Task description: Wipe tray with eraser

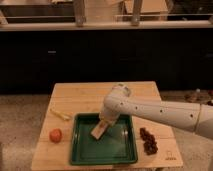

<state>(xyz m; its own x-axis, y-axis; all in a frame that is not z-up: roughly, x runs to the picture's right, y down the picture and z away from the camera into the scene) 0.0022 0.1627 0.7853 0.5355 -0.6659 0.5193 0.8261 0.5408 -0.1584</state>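
A large dark-green tray [80,150] with a raised rim lies on the front middle of a wooden table [75,92]. The tan eraser [99,131] is held tilted above the tray, near its upper middle, with its low end toward the tray floor. My white arm reaches in from the right, and my gripper [104,122] is right at the eraser's upper end, over the tray's back part. The gripper's tip is hidden behind the wrist and the eraser.
A red round fruit [55,135] lies on the table left of the tray. A thin pale yellow stick [60,114] lies at the tray's upper left. A dark cluster like grapes [148,140] lies right of the tray. Dark cabinets stand behind the table.
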